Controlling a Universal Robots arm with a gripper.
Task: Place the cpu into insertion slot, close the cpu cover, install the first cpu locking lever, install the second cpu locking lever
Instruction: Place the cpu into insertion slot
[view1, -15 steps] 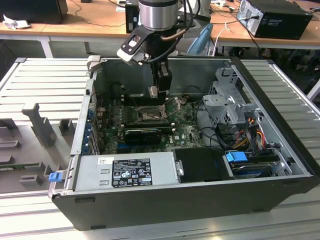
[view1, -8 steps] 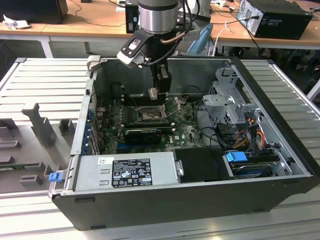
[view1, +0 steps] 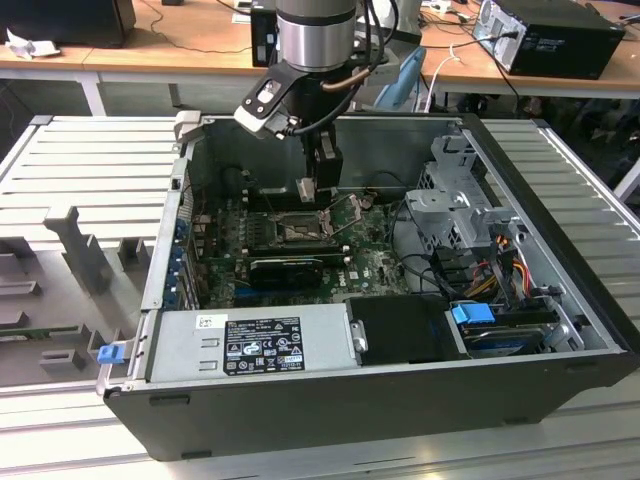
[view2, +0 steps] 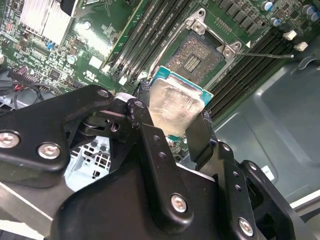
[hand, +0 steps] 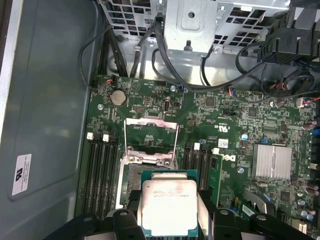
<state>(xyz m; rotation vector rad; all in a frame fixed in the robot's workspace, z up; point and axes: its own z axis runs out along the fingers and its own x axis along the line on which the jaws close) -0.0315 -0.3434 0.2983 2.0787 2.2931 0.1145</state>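
Looks like a lab room, wooden desks (view1: 200, 55) along the back with cables and a black box sitting on them, and up front a ribbed grey metal bench (view1: 90, 160) with an open computer case (view1: 400, 400) lying on its side on it. Inside you've got the green motherboard (view1: 370, 262), the power supply (view1: 250, 345) along the near edge and a metal drive cage (view1: 450, 200) on the exterior view's right. The arm (view1: 318, 30) comes straight down from the top of the exterior view into the case, wrist pretty much vertical, with the end effector (view1: 316, 188) hanging just over the socket area. It's clamped on the cpu (hand: 169, 205), one black finger on each of two opposite edges, silver face toward the cameras in both wrist views. The insertion slot (view2: 194, 57) is bare, pin grid showing, and the chip sits over its near edge, not seated as far as I can tell. The cpu cover (hand: 150, 121) is flipped up and open on the drive cage side of the slot. A thin metal locking lever (view2: 265, 55) sticks out sideways from a socket corner, unlatched. Black memory slots (view2: 145, 35) run along both sides of the socket.
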